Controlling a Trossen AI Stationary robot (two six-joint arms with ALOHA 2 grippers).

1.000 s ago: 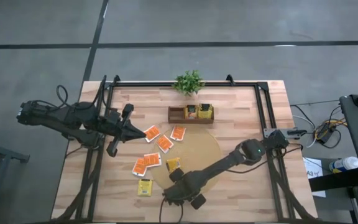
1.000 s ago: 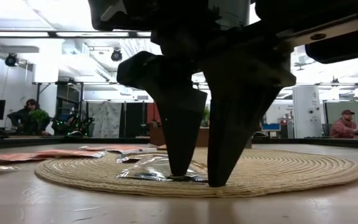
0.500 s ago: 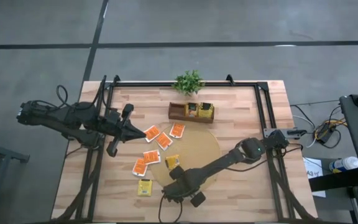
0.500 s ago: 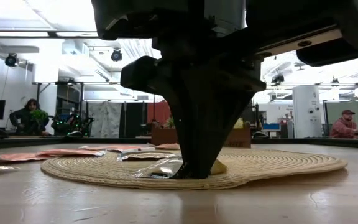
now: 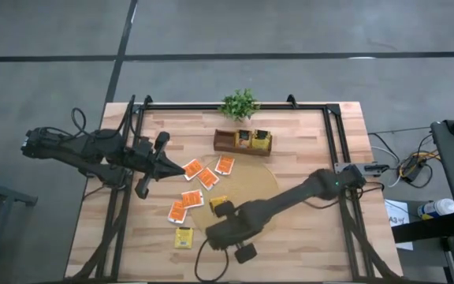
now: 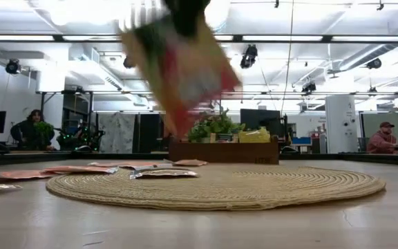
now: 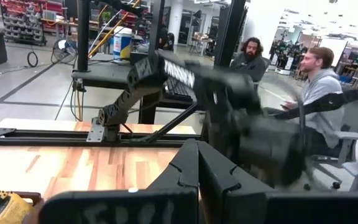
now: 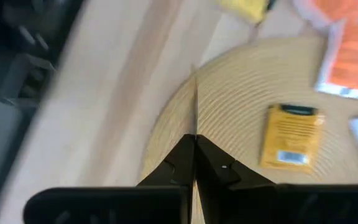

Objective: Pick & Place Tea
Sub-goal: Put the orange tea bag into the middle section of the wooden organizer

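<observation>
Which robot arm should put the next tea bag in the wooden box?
Right. The right gripper is shut over the mat, and a packet hangs lifted in the low view. The left gripper sits shut beside the orange packets, seemingly empty.

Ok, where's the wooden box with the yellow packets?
High view: the wooden box sits back-centre on the table, just in front of the small green plant, at the round woven mat's far edge.

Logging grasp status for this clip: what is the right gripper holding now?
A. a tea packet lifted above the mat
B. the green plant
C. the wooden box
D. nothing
A: in the low view a blurred packet hangs above the round mat, and the right wrist view shows the right gripper's jaws closed edge-on around it.
</observation>
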